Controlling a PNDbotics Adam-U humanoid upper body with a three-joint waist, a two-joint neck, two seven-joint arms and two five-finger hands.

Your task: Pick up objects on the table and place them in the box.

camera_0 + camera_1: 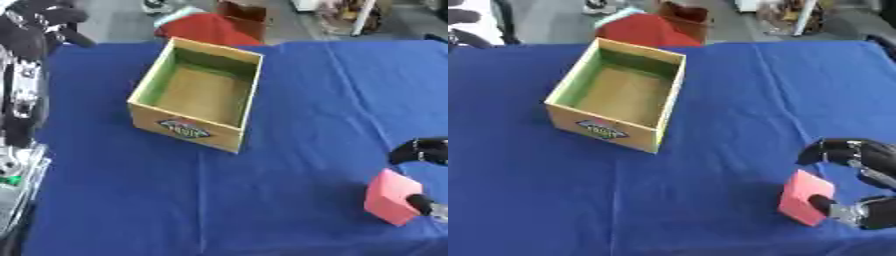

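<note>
Head stereo pair, looking steeply down at the table.
Both eyes share the box; it sits further left in the right eye view.

- The right hand runs off the right edge, so its palm and arm are out of sight.
- Its thumb covers part of the pink block; the block's far side is hidden.
- The left hand is cut by the top-left corner, fingers a dark blur.
- The label on the box is too smeared to read.
</note>
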